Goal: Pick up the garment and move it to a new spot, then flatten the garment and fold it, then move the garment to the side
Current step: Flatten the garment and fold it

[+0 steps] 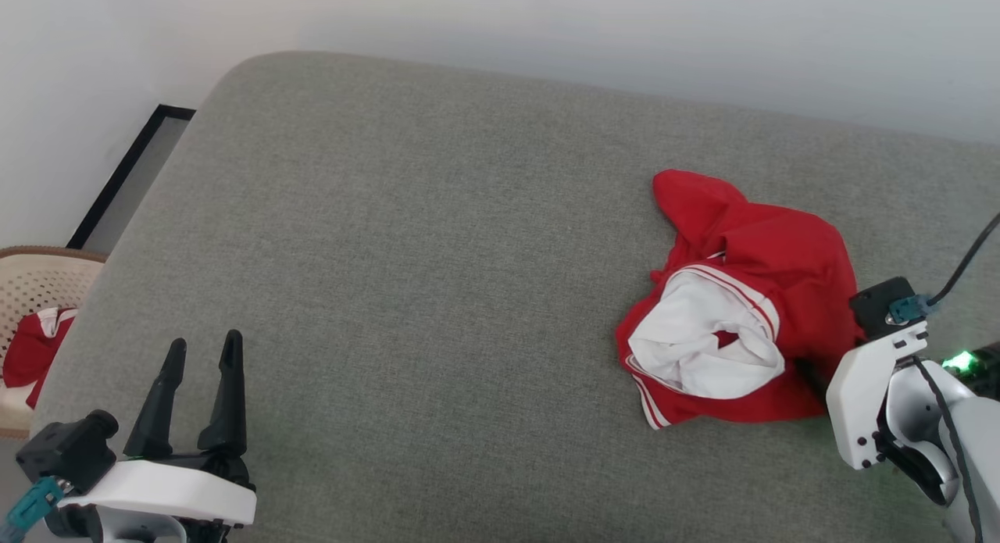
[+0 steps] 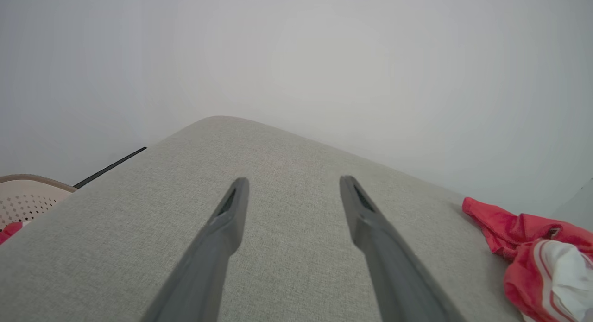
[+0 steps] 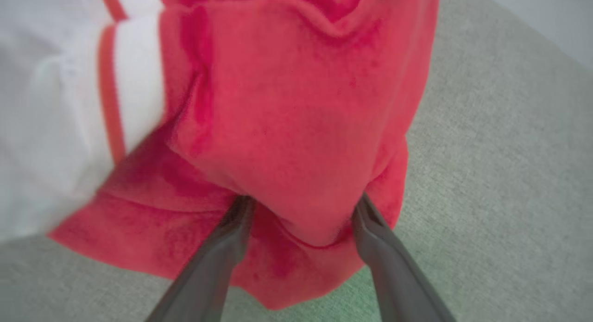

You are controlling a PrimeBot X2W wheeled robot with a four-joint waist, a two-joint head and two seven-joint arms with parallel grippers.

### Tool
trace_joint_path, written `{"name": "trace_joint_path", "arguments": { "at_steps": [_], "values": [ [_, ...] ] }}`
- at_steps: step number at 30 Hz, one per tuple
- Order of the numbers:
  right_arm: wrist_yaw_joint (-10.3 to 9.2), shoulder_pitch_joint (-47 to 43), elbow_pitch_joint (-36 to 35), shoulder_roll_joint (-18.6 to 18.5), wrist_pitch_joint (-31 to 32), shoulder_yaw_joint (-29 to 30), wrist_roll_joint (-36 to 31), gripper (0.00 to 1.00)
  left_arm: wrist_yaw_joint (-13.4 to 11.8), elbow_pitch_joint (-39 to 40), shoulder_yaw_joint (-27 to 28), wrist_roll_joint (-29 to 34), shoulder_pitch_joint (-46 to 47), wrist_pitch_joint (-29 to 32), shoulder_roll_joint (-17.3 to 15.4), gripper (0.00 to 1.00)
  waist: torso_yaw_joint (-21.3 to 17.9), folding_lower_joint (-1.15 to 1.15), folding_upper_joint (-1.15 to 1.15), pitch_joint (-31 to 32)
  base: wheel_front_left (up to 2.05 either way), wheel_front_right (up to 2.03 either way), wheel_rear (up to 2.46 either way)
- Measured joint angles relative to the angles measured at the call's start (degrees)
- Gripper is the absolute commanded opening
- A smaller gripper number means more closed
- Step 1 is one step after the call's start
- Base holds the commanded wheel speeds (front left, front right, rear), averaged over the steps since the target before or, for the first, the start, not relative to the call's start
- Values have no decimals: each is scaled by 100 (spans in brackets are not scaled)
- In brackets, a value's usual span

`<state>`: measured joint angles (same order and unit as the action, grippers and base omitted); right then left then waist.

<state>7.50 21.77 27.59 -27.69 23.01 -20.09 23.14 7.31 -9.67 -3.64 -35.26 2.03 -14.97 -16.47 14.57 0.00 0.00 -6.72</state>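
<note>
Left gripper, just inboard of the pale perforated basket that stands off the grey cushion's left edge, hangs over the cushion's near left corner. Its two dark fingers are spread wide with nothing between them, pointing toward the cushion's far side. On the right part of the cushion lies the garment, crumpled, its red body bunched around a white sleeve with red-striped trim turned upward. At the cushion's near right corner the right gripper meets the garment's right edge. Its fingers stand wide apart, their tips hidden under a fold of red cloth that sags between them, unpinched.
</note>
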Motion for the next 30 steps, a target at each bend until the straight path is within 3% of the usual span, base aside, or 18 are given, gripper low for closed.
{"name": "trace_joint_path", "arguments": {
  "at_steps": [5, 18, 23, 27, 28, 29, 30],
  "values": [
    [0, -250, -767, 54, 126, 170, -87, 100, 0, 25, 0, -8, -24, 0, -31, 100, -56, 0, 0, 58, 0, 0, 0],
    [0, -1018, -2991, 372, 1207, 405, -198, 100, 0, 40, -94, -37, -74, 0, -60, 100, 45, 0, 0, 81, 0, 0, 0],
    [0, -1017, -3093, 444, 1458, 286, -367, 100, 0, 29, -243, -59, -3, 0, -54, 100, 188, 0, 0, 28, 0, 0, 0],
    [0, -728, -2570, 452, 1582, 51, -678, 100, 0, -18, -318, -94, 65, 0, -38, 100, 363, 0, 0, -71, 0, 0, 0],
    [1, -671, -2429, 499, 1582, 52, -654, 82, 0, -34, -315, -96, 85, 0, -36, 100, 394, 0, 0, -90, 0, 0, 0],
    [0, -603, -2296, 546, 1580, 41, -668, 11, 0, -41, -320, -99, 110, 0, -27, 100, 423, 0, 0, -104, 0, 0, 0],
    [0, -534, -2193, 515, 1572, -27, -727, 0, 0, -42, -333, -103, 130, 0, -22, 100, 452, 0, 0, -115, 0, 0, 0]
  ]
}}
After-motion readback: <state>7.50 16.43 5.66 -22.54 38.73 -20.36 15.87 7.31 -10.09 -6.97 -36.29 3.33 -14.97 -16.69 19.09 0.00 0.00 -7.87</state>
